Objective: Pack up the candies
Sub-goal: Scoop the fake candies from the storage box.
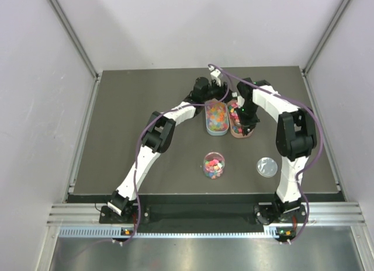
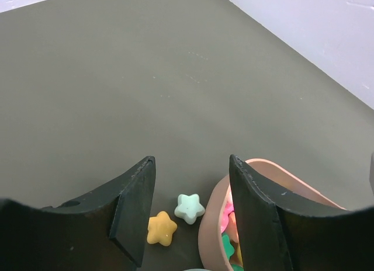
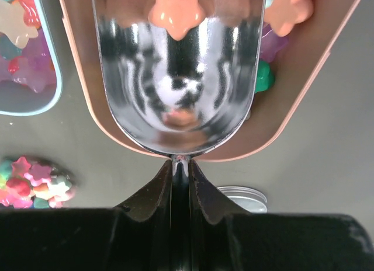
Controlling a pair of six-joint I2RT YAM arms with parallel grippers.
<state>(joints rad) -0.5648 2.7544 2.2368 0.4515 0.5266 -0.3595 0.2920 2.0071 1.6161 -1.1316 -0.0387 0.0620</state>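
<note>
The candies are small star-shaped sweets in mixed colours. Some fill a pink tray (image 1: pixel 240 131) and a pale blue tray (image 1: pixel 217 129), and some fill a clear round cup (image 1: pixel 214 165). My right gripper (image 3: pixel 180 166) is shut on the handle of a shiny metal scoop (image 3: pixel 178 78), which sits in the pink tray (image 3: pixel 304 90) with an orange candy (image 3: pixel 175 14) at its far end. My left gripper (image 2: pixel 191 163) is open and empty at the far end of the pink tray (image 2: pixel 211 224). A yellow candy (image 2: pixel 161 229) and a mint candy (image 2: pixel 190 208) lie on the table between its fingers.
The cup's clear lid (image 1: pixel 267 166) lies on the table right of the cup and also shows in the right wrist view (image 3: pixel 242 196). The blue tray (image 3: pixel 29 104) stands left of the pink one. Grey walls enclose the dark table (image 1: pixel 140 107).
</note>
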